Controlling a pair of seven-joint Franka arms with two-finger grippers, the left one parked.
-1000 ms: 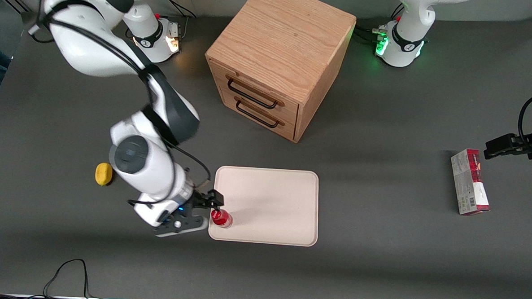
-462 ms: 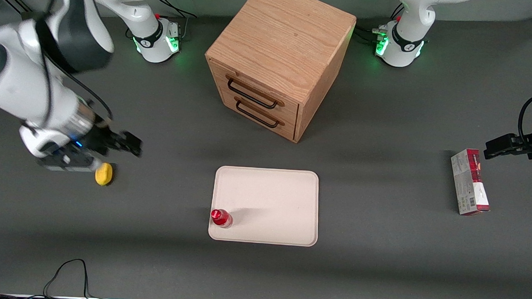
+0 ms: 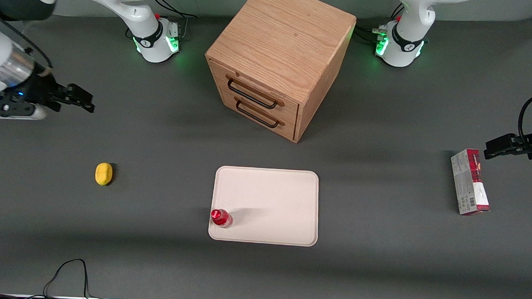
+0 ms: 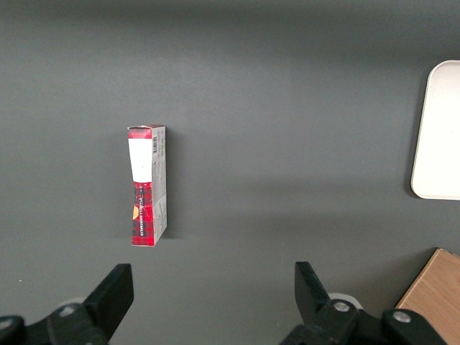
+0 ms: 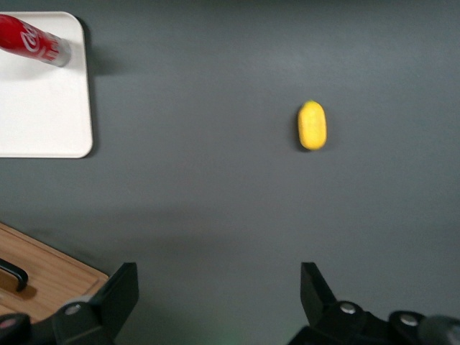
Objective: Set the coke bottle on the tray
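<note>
- Dark grey bench (image 3: 377, 271), nothing fancy.
- coke bottle (image 3: 221, 218) is stood upright on the tray (image 3: 273, 199), by a near corner.
- gripper (image 3: 82, 100) is still moving away, well apart, fingers spread wide, nothing held.
- Task looks pretty much done.

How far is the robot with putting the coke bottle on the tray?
Done, by the look of it: the coke bottle stands upright on the tray, at a corner. The gripper is open, holds nothing, and is up near the working arm's end of the table. Nothing seems left.
</note>
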